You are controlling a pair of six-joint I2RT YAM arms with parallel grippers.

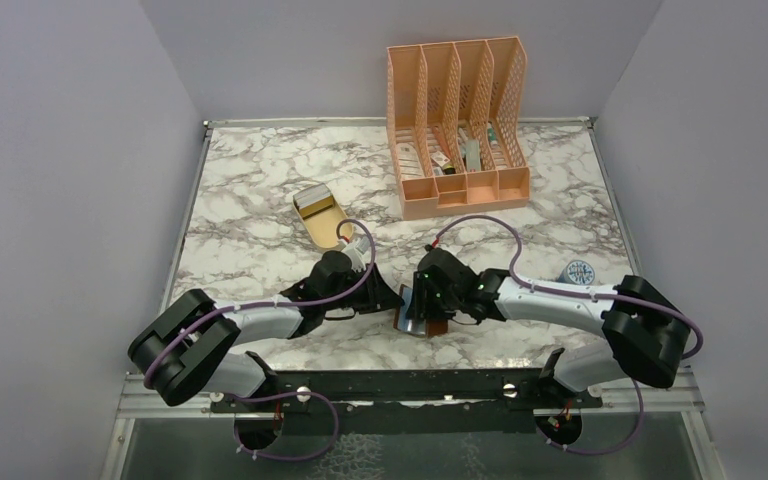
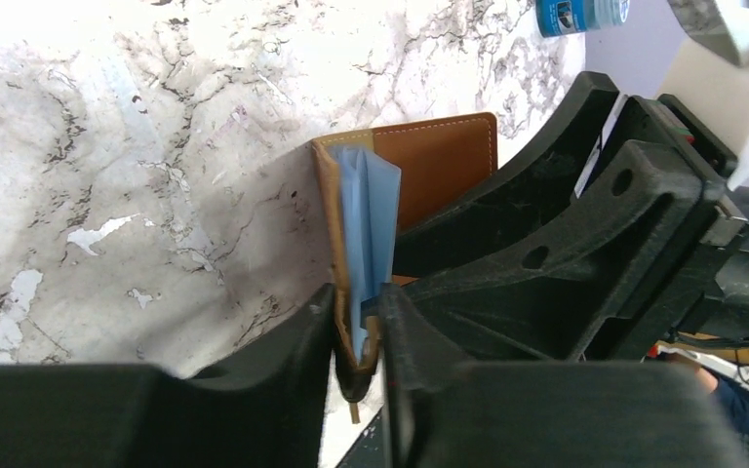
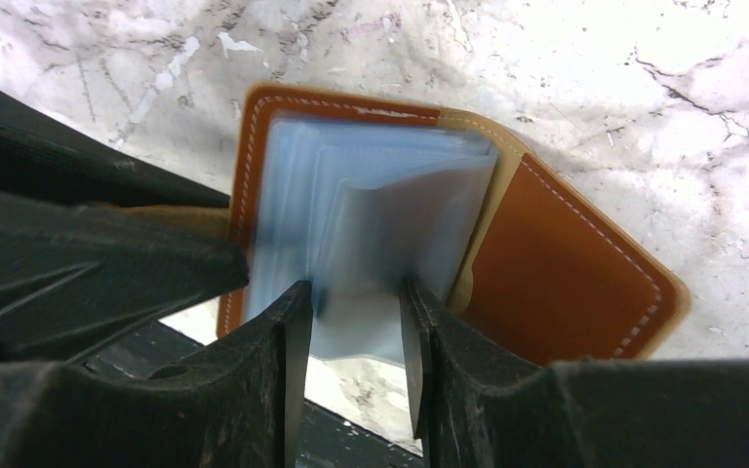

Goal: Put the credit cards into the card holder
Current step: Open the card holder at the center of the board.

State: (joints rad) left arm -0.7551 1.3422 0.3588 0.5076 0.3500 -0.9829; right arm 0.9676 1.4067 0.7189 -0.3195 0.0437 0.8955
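Brown leather card holder [image 3: 566, 263] is held open near the front edge of the marble counter [image 1: 250, 190]. The left gripper [image 2: 357, 351] has its jaws pinching the edge of the cover; the jaws of the right gripper [image 3: 356, 312] are parted over the pale blue inner pockets [image 3: 351, 195].

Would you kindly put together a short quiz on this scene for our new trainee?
1. True or false: only the left gripper holds the card holder.
2. The peach organiser stands: A at the far side of the table; B between the grippers; C at the near edge.
3. What sits between the fingers of the right gripper?
Key: 1 true, the right gripper is open; 2 A; 3 nothing, they are parted over the card holder's pale blue pockets.
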